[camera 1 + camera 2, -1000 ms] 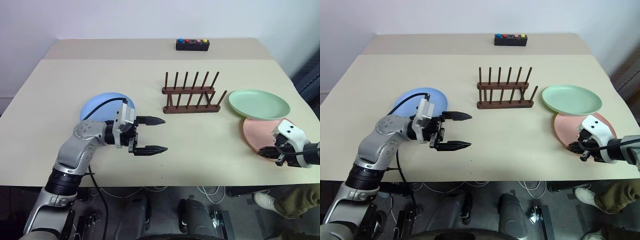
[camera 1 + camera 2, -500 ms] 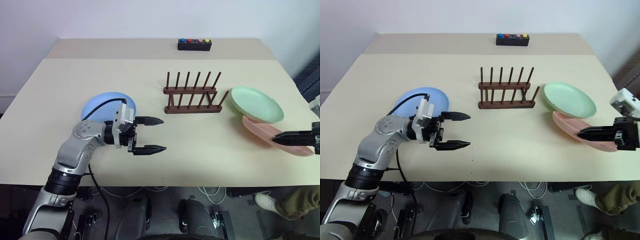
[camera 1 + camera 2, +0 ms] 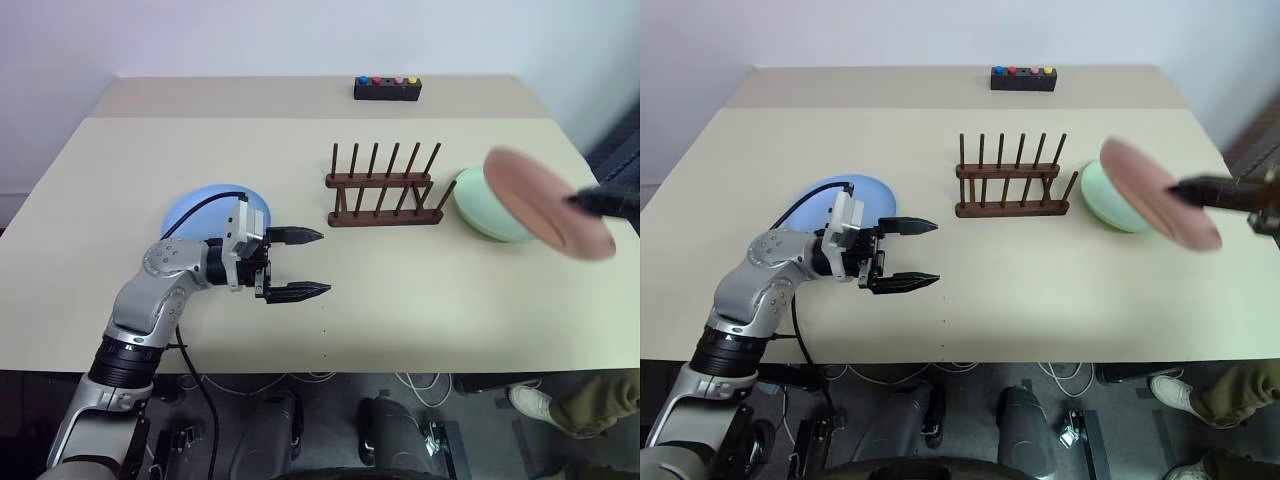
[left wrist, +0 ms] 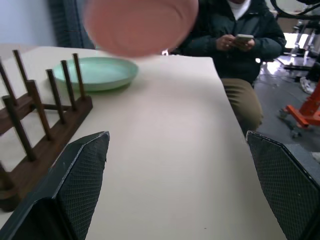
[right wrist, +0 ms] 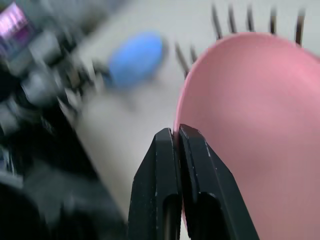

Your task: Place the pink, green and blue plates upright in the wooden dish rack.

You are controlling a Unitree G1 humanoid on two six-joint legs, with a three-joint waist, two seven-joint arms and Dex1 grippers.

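Plain beige matte table (image 3: pixel 420 300) with a smooth flat top. Small dark brown wooden dish rack (image 3: pixel 383 188), two base rails with rows of thin round upright pegs, all slots free, stands toward the far edge, right of centre. Round shallow matte salmon-pink plate (image 3: pixel 548 203) is off the table, tilted up in the air near the right edge, its rim pinched between the two thin black fingers of the right gripper (image 5: pixel 176 136), which are shut tight on it; the pink plate partly overlaps the round shallow pale mint-green plate (image 3: pixel 482 213), which lies flat on the table just beside the rack's right end. Round light-blue matte plate (image 3: pixel 196 210) lies flat toward the left edge, partly covered by the silver left arm. Left gripper (image 3: pixel 296 264) hovers level over the table near the middle, pointing toward the right edge, black tapered fingers (image 4: pixel 82 172) with a cross-hatched grip texture spread fully wide, holding nothing. Small black rectangular box with coloured round buttons (image 3: pixel 387 88) sits at the far edge. A person in a dark jacket (image 4: pixel 235 35) sits beyond the table's right edge, holding a phone.
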